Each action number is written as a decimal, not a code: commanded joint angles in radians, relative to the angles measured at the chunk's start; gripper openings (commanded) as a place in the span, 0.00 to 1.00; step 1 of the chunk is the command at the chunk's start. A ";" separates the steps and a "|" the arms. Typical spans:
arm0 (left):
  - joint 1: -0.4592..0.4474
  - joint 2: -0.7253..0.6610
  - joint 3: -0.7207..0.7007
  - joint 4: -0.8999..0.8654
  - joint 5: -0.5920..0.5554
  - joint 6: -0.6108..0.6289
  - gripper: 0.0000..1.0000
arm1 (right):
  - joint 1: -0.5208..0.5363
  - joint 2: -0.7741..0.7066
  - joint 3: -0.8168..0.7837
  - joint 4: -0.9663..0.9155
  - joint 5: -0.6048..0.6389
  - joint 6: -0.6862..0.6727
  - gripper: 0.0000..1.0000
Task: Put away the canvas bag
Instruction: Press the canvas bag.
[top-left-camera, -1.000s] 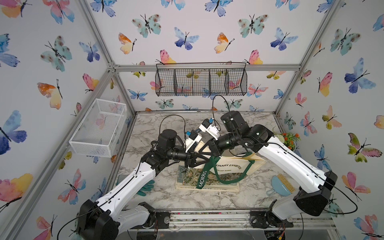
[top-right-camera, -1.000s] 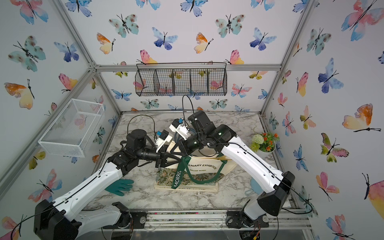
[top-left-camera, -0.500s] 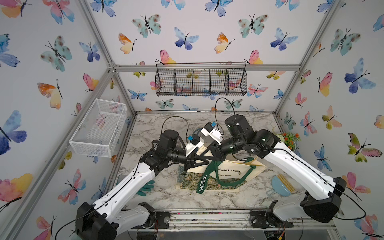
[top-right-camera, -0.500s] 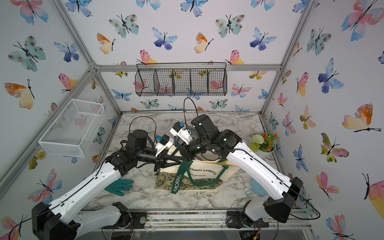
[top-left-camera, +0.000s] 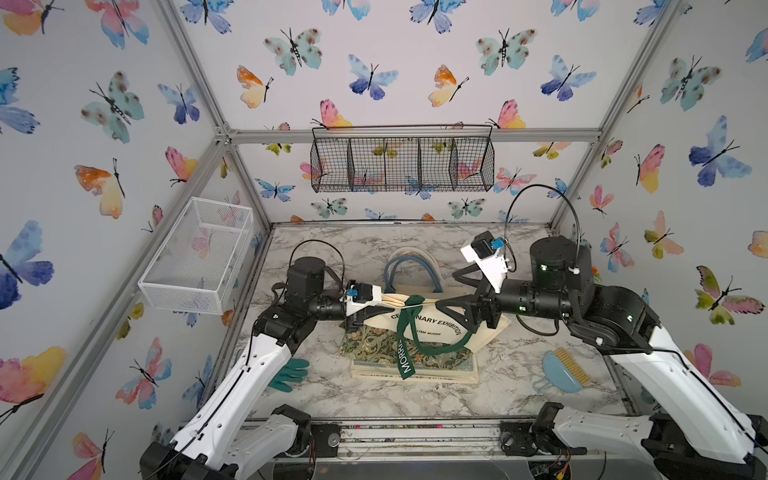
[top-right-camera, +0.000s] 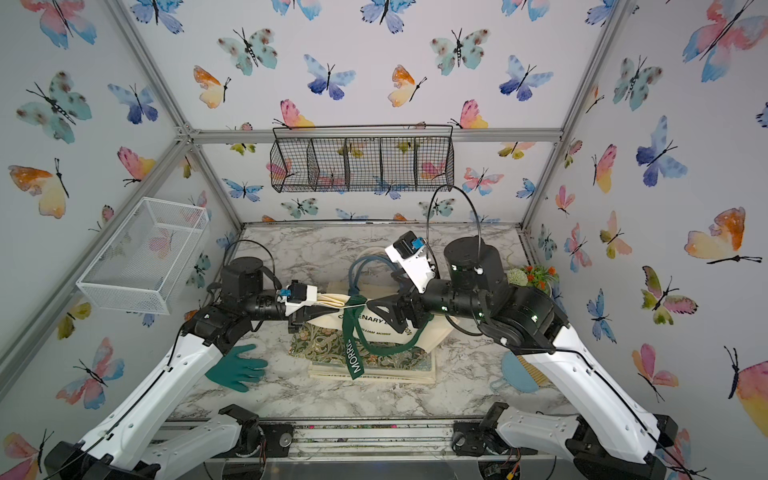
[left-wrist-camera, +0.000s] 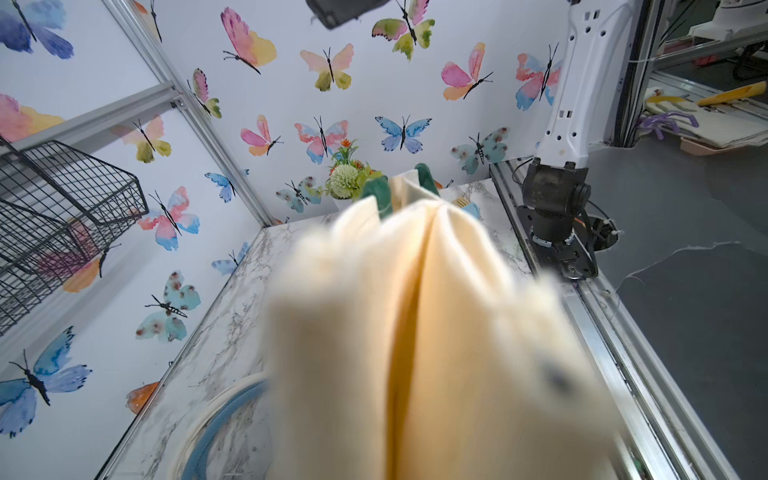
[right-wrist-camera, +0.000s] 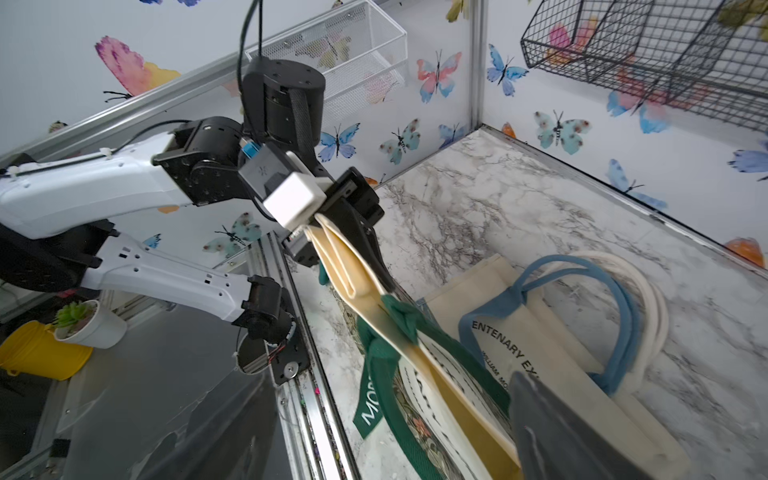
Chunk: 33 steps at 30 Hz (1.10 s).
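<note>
The canvas bag (top-left-camera: 440, 328) is cream with dark print and green straps (top-left-camera: 405, 353). It hangs slanted above a pile of flat bags in both top views. My left gripper (top-left-camera: 384, 300) is shut on the bag's folded cream top edge and holds it up; the right wrist view shows this grip (right-wrist-camera: 353, 241). In the left wrist view the cream cloth (left-wrist-camera: 415, 332) fills the front and hides the jaws. My right gripper (top-left-camera: 452, 291) stands open just right of the bag's top edge (top-right-camera: 353, 305), with nothing between its fingers. Two dark fingers show in the right wrist view.
Under the held bag lie floral-printed bags (top-left-camera: 374, 349), and a cream bag with blue and white handles (top-left-camera: 411, 266) lies behind. A green glove (top-left-camera: 289, 374) lies front left, a blue brush (top-left-camera: 563, 370) right, a plant (top-right-camera: 534, 276) far right. A black wire basket (top-left-camera: 401, 164) hangs on the back wall, a white one (top-left-camera: 199, 253) on the left.
My right gripper has opened, let go of the bag and drawn back to the right. My left gripper has shut on the bag's top edge and now holds it alone.
</note>
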 joint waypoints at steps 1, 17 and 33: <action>0.039 0.021 0.100 -0.109 0.264 0.171 0.00 | 0.003 -0.038 -0.075 -0.015 0.099 -0.032 0.96; 0.109 0.049 0.078 0.195 0.581 -0.210 0.00 | 0.001 -0.157 -0.116 -0.108 0.265 0.098 0.99; 0.172 0.185 0.242 0.087 0.498 -0.191 0.00 | 0.001 -0.211 -0.280 -0.150 -0.116 0.125 0.84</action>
